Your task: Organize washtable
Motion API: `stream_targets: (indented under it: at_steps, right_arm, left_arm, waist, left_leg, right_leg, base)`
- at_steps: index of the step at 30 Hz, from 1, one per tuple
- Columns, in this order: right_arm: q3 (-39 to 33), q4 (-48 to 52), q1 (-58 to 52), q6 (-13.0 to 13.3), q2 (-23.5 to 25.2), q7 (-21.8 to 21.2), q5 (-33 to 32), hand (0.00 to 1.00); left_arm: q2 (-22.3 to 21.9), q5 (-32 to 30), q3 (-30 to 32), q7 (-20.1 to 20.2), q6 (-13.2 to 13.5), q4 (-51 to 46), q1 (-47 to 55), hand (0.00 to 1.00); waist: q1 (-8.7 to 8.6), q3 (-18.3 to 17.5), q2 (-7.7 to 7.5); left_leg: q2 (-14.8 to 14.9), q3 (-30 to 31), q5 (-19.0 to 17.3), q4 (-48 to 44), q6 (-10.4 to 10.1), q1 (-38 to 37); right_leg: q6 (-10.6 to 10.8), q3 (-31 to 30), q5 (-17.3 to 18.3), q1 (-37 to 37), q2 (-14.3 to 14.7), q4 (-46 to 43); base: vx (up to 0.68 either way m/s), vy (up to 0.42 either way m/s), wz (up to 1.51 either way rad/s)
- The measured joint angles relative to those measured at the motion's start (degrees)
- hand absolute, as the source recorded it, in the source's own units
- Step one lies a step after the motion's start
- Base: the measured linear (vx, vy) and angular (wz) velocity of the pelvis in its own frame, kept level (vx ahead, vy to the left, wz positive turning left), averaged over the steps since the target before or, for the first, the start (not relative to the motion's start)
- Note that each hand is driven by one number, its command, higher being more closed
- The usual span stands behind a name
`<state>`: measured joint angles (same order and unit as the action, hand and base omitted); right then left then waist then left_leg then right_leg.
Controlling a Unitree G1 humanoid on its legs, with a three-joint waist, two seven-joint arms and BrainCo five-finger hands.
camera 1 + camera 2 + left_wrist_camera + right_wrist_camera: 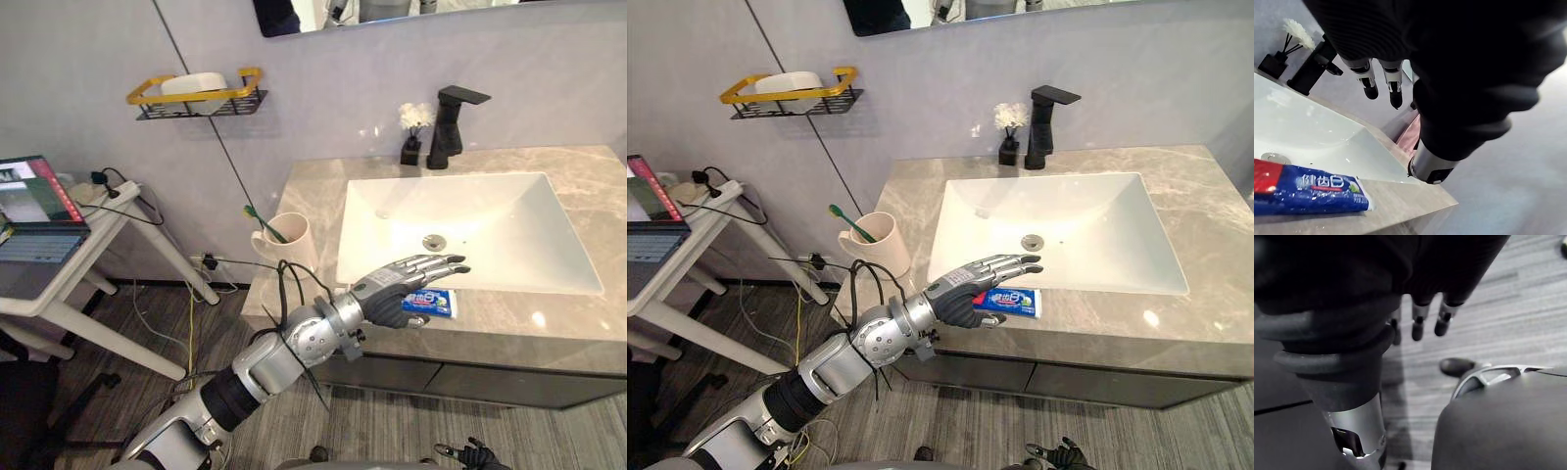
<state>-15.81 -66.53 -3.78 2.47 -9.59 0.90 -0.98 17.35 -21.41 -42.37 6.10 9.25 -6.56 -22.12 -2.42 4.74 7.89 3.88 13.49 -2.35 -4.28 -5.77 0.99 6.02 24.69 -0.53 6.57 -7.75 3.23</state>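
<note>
Toothpaste tube [434,303]: blue and white with a red end, lying flat on the front strip of the table [588,333], lower centre of the left eye view, just in front of the sink [490,235] rim, long side along that rim.

Left hand [390,294]: over the tube's left end, fingers [438,264] stretched out straight toward the basin, thumb below and apart. It has hold of nothing; the left wrist view shows the tube [1308,188] resting on the stone, clear of the thumb.

Right hand [1418,325]: hanging over the floor, fingers relaxed, empty.

Cup [287,240]: cream, upright at the table's left corner, centre-left of the frame, with a green toothbrush [263,223] leaning in it. Likely home for the tube.

Other items: black faucet [451,125] and small diffuser [413,132] at the back of the table, upper centre; wire wall shelf [196,98] with soap [193,84], upper left.

Step in hand, as judged: pick up the tube.

Handling notes:
- Lower the palm and close fingers and thumb across the tube's narrow width, near its middle, so it does not droop.
- The tube is flat and slick; a light pinch may slide it into the sink or off the front edge.
- Lift straight up before swinging left toward the cup.
- Enter the cup end first, beside the toothbrush, without tipping the cup.
</note>
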Motion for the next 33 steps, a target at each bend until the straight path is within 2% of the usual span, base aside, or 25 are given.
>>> stream_targets:
  at_steps: [8, 11, 17, 20, 25, 33]
  right_arm:
    - [0.2, 2.4, -0.7, 0.5, -0.1, 0.0, -0.7, 0.0]
    - [1.1, 4.9, -1.4, 1.0, 0.2, 0.0, -0.8, 0.0]
    - [1.3, 7.4, -3.1, 1.2, 0.8, 0.0, -0.8, 0.0]
    - [1.3, 7.8, -3.7, 1.2, 1.3, 0.0, -0.8, 0.0]
    - [1.3, 9.5, -4.9, 1.1, 1.6, 0.0, -0.8, 0.0]
    - [1.2, 9.3, -5.4, 0.9, 1.5, 0.0, -0.7, 0.0]
  left_arm:
    - [1.8, -5.7, 6.4, -0.3, -1.4, 4.8, 1.7, 0.0]
    - [2.3, -8.4, 10.8, -2.1, -2.5, 5.1, 3.9, 0.0]
    - [2.2, -8.5, 18.2, -4.0, -4.0, 3.0, 9.6, 0.0]
    - [2.2, -8.4, 18.6, -4.0, -4.1, 1.1, 10.8, 0.0]
    - [2.7, -5.5, 20.1, -3.3, -4.1, -2.7, 14.4, 0.0]
    - [8.0, 2.3, 20.2, -1.0, -3.6, -7.0, 14.3, 0.0]
  waist:
    - [0.03, 1.6, 0.01]
    - [0.09, 2.2, -0.04]
    - [0.52, 2.2, 0.07]
    - [1.35, 2.3, -0.12]
    - [1.93, 2.3, -0.13]
    - [3.19, 2.2, -0.17]
  left_leg:
    - [0.6, -1.2, -0.4, -0.2, -0.3, -0.1]
    - [0.9, -1.3, -0.5, -0.2, -0.5, -0.1]
    - [1.0, -1.3, -0.5, -0.2, -0.5, -0.1]
    - [1.1, -1.3, -0.5, -0.2, -0.5, -0.1]
    - [1.2, -2.0, -0.5, 0.0, -0.4, -0.8]
    - [1.2, -2.3, -0.6, 0.1, -0.2, -1.0]
  right_leg:
    - [-0.7, -1.8, -0.4, -0.7, 0.7, 0.1]
    - [-1.0, -1.9, -0.3, -0.8, 0.9, 0.2]
    - [-0.9, -1.8, -0.2, -0.8, 1.0, 0.1]
    - [-0.9, -1.9, -0.2, -0.7, 1.0, 0.1]
    - [-0.8, -2.0, -0.2, -0.2, 1.0, 0.0]
    - [-0.5, -1.9, -0.4, 0.0, 0.9, 0.0]
  base:
    - [0.01, 0.004, -0.1]
    - [0.0, 0.004, -0.04]
    - [0.0, 0.0, 0.0]
    - [0.0, 0.0, 0.0]
    - [0.0, 0.0, 0.0]
    - [0.0, 0.002, 0.0]
